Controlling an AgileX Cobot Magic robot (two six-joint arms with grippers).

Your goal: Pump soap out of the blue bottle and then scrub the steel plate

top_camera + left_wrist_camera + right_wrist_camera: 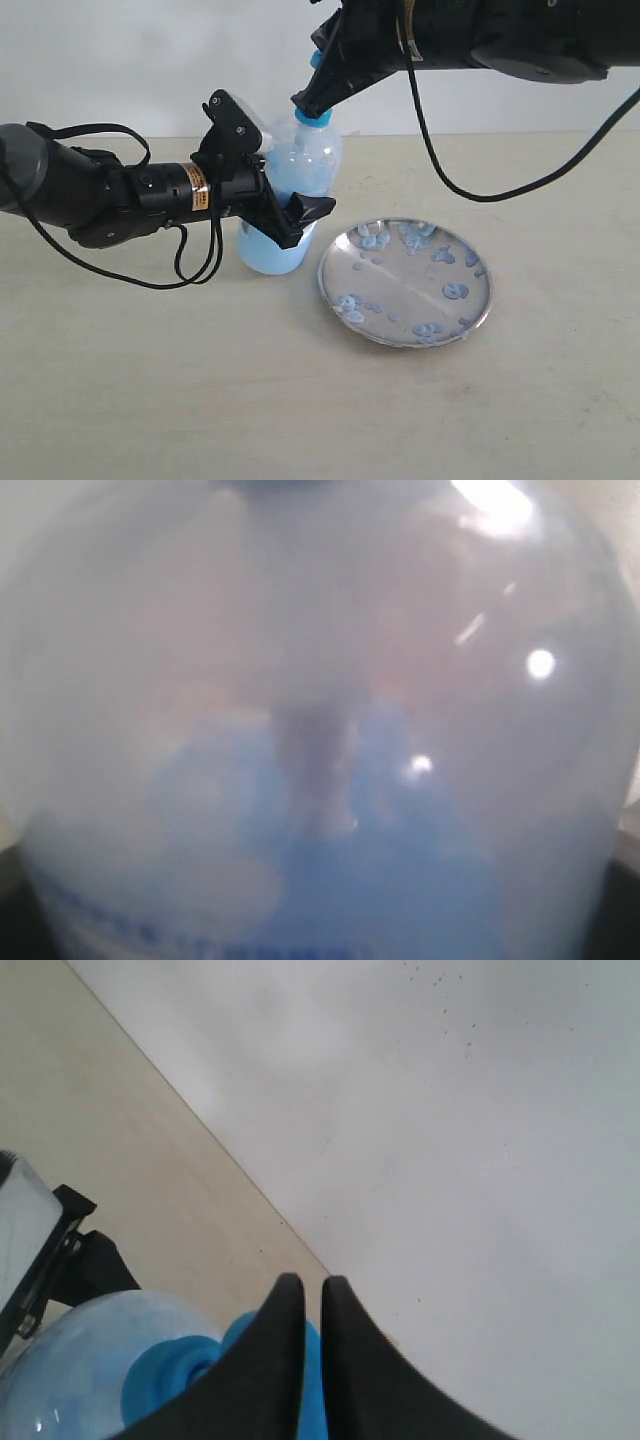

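The left pincer (292, 205) is clamped around the belly of the blue bottle (305, 165), one finger across the front and the other hidden behind it. The bottle leans to the right on the counter (200, 400). Light blue soap (270, 255) fills its lower part, and in the left wrist view the bottle (320, 730) fills the whole picture. The right pincer (312, 1305) reaches in from above with its jaws drawn to a thin slit, gripping nothing, tips down against the blue pump head (175, 1385). Just to the right of the bottle lies the steel plate (405, 285), flat on the counter and dotted with pale blue soap blobs (455, 291).
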